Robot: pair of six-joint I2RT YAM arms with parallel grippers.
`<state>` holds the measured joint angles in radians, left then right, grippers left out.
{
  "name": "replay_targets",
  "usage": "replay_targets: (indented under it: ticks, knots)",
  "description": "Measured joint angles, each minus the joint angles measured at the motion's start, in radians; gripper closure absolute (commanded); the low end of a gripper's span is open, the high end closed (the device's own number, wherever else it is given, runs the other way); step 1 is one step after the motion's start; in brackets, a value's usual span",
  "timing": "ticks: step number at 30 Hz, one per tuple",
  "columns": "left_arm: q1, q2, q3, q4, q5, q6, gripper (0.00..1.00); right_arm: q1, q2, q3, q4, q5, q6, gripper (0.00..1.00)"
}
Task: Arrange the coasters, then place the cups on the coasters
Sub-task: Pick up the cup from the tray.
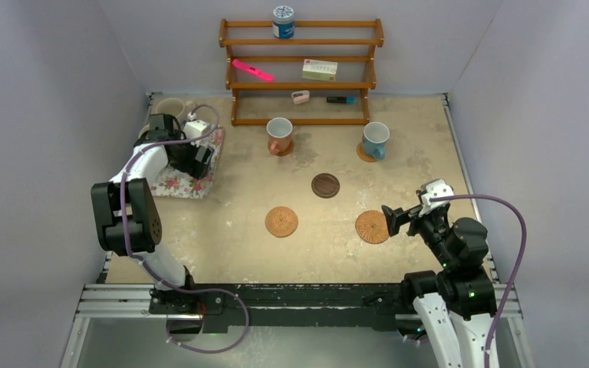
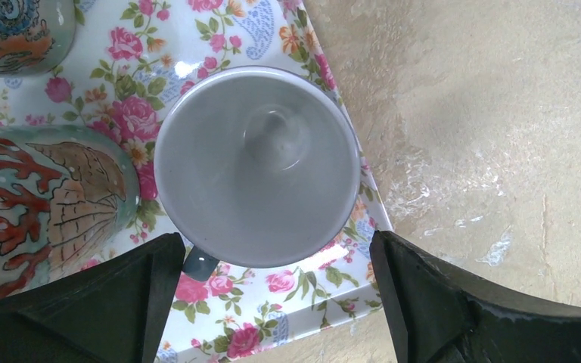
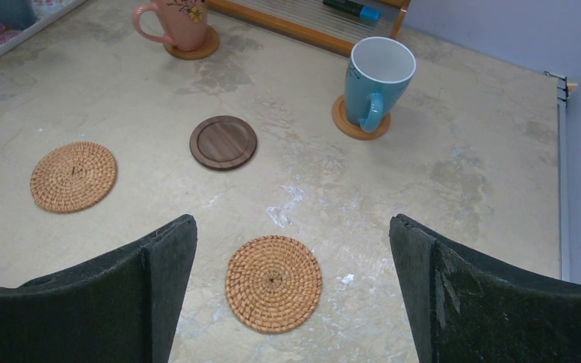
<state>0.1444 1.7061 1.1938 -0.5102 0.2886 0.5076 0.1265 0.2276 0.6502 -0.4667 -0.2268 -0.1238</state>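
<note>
Barely visible: grey cup (image 2: pixel 257 162) handle (image 2: pixel 198 263).

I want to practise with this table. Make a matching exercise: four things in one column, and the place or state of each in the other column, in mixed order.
1. blue mug
2. pink mug
3. dark brown coaster
4. grey cup

A. on the floral mat
B. no cup on it
C. by the shelf's right end
D. by the shelf, left of the blue mug

Pairs: 1-C, 2-D, 3-B, 4-A

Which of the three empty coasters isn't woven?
The dark brown coaster, smooth with a raised rim, lying farther from the arms. The left tan coaster and right tan coaster are both woven.
</note>
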Motion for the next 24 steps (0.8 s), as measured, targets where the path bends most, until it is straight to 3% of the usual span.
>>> replay_targets:
  ticks: [24]
  knots:
    - [0.0, -0.12, -0.158, 0.093, 0.067, -0.015, 0.0, 0.0, 0.0, 0.0, 0.0, 0.0, 0.0, 0.01]
